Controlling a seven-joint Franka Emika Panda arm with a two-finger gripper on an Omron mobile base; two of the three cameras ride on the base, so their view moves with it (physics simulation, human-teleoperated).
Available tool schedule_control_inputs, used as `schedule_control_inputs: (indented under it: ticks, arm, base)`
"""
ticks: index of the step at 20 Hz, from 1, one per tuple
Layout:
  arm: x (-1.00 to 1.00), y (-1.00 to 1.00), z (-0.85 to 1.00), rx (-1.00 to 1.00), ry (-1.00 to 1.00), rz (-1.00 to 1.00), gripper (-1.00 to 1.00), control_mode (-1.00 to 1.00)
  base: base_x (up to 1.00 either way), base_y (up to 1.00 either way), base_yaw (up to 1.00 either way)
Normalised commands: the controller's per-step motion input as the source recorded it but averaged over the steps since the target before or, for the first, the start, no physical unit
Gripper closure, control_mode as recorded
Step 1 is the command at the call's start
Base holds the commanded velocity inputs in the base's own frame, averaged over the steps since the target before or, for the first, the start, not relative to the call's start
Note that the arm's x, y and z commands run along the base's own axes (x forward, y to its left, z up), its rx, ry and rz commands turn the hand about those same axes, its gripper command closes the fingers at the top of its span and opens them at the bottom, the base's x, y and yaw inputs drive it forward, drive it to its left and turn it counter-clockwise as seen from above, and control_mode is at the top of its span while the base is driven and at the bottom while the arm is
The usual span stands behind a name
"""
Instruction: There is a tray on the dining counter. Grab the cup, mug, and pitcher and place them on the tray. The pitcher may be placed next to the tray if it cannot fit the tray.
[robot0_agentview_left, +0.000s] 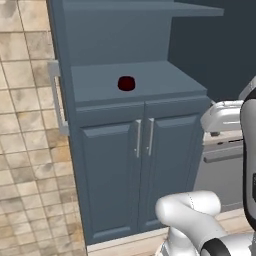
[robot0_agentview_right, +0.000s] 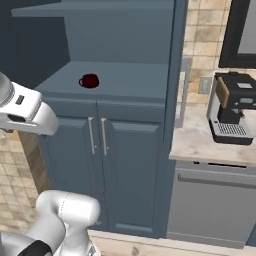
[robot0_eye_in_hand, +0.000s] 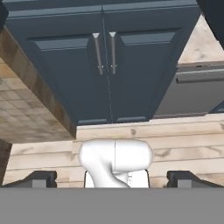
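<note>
One mug (robot0_agentview_left: 126, 83) in my sights, upper middle of frame on the cabinet shelf (robot0_agentview_left: 165, 80). Small, rigid, probably light and slick; I'd pinch across its rim. Jaws wide open, empty.

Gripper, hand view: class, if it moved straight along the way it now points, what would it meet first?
Probably the cabinet doors below the shelf holding the mug; the open gripper faces them, though the distance is unclear.

The robot arm (robot0_agentview_left: 192, 212) is white, smooth and shiny, with fat round parts like bent tubes. A black ring (robot0_agentview_left: 216, 247) sits where two parts join. One white part has a small dark mark (robot0_agentview_right: 20, 100) on its side. The gripper (robot0_eye_in_hand: 113, 177) has two small dark finger tips (robot0_eye_in_hand: 41, 178).
</note>
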Motion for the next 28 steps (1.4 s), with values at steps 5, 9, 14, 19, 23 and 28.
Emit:
schedule_control_inputs:
  ticks: [5, 9, 14, 19, 23, 28]
  arm:
    - [0.0, 0.0, 0.0, 0.0, 0.0, 0.0, -1.0, 1.0]
    - [0.0, 0.0, 0.0, 0.0, 0.0, 0.0, -1.0, 1.0]
    - [0.0, 0.0, 0.0, 0.0, 0.0, 0.0, -1.0, 1.0]
    - [0.0, 0.0, 0.0, 0.0, 0.0, 0.0, -1.0, 1.0]
    - [0.0, 0.0, 0.0, 0.0, 0.0, 0.0, -1.0, 1.0]
    - [0.0, 0.0, 0.0, 0.0, 0.0, 0.0, -1.0, 1.0]
  base:
    - [0.48, 0.0, -0.1]
    - [0.47, 0.0, -0.1]
    - [0.29, 0.0, -0.07]
    - [0.18, 0.02, -0.02]
    - [0.15, 0.06, 0.0]
    - [0.36, 0.16, 0.0]
